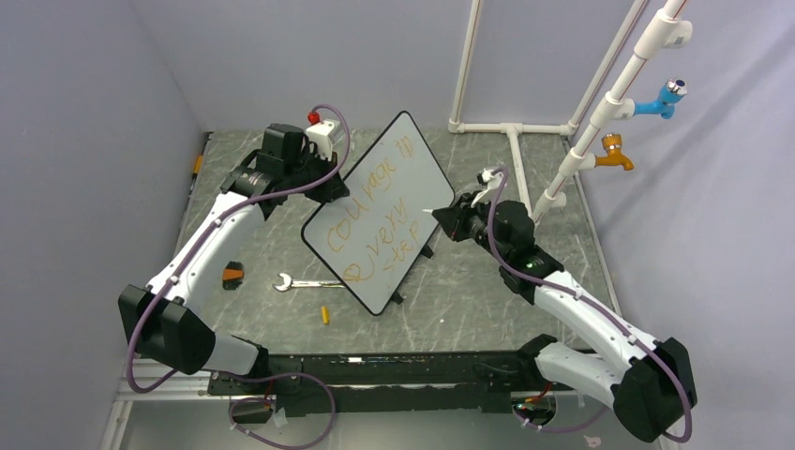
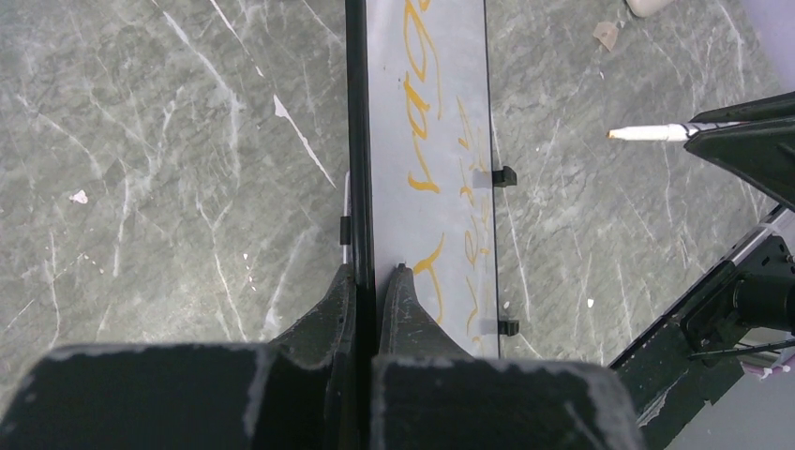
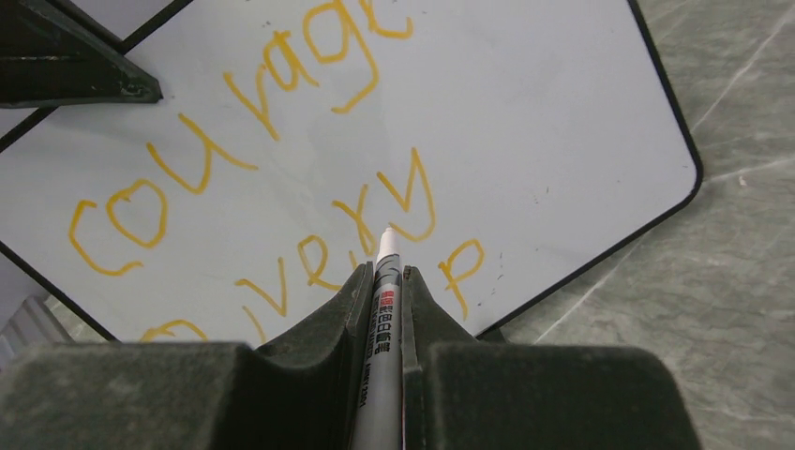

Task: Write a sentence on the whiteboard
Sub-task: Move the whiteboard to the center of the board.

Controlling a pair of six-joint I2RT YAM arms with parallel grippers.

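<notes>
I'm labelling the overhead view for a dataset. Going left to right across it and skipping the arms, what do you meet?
Small orange-and-black object → whiteboard → orange tap → blue tap. The wrench and yellow piece overlap the whiteboard's span, so I left them out.

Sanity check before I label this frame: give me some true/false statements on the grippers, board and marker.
1. The left gripper is shut on the edge of the whiteboard. True.
2. The right gripper is open and empty. False: it is shut on a marker.
3. The marker tip is pressed against the board. False: the left wrist view shows a clear gap between tip and board.
4. A wrench lies on the table near the board's lower left side. True.
5. The sentence is written in blue. False: the letters are orange.
</notes>
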